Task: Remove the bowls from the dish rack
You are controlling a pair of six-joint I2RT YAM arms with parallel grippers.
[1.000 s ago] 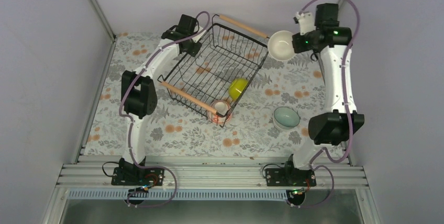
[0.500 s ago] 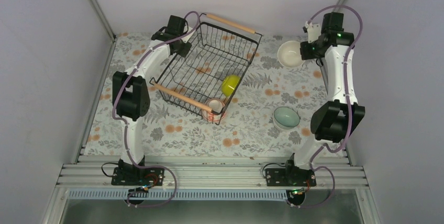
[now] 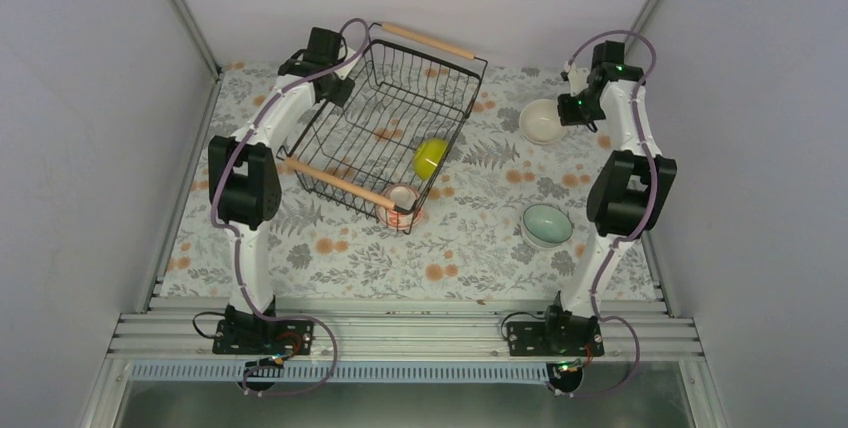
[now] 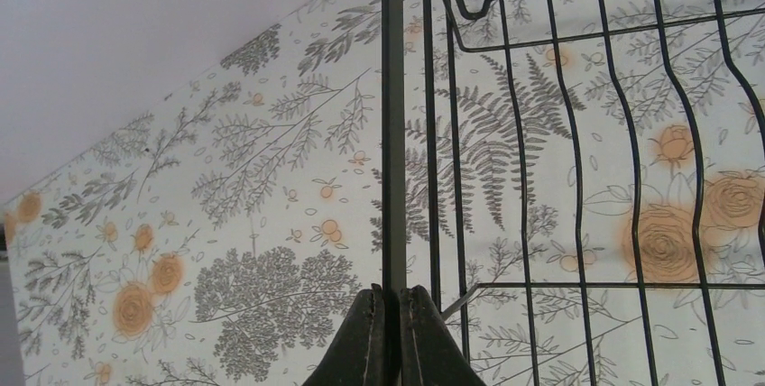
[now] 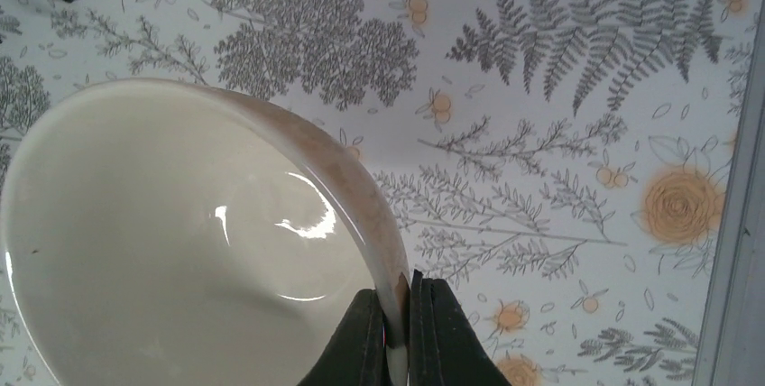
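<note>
Bowls in sight number four. A yellow-green bowl (image 3: 430, 158) and a pinkish bowl (image 3: 402, 202) with a red-patterned outside sit in the dish rack (image 3: 372, 123), the pinkish one in its near corner by a handle. A pale mint bowl (image 3: 547, 225) stands on the floral cloth (image 3: 470, 253) well to the right of the rack. A cream bowl (image 3: 541, 121) is at the far right, outside the rack. There is one rack, black wire, with two wooden handles, one at the far end (image 3: 428, 40) and one at the near end (image 3: 340, 183).

The left gripper (image 3: 338, 91) is partway along the rack's left side. Its fingers (image 4: 372, 336) are pinched tight on the top rim of the rack. The right gripper (image 3: 572, 110) is clamped on the rim of the cream bowl, one finger inside and one outside.

Only the overhead view shows all four bowls and both arms together. The left wrist view shows rack wires and cloth and no bowl. The right wrist view shows the cream bowl's glossy inside, its tan-tinged outer wall and its tilt over the cloth. Whether the bowl touches the cloth cannot be told.
</note>
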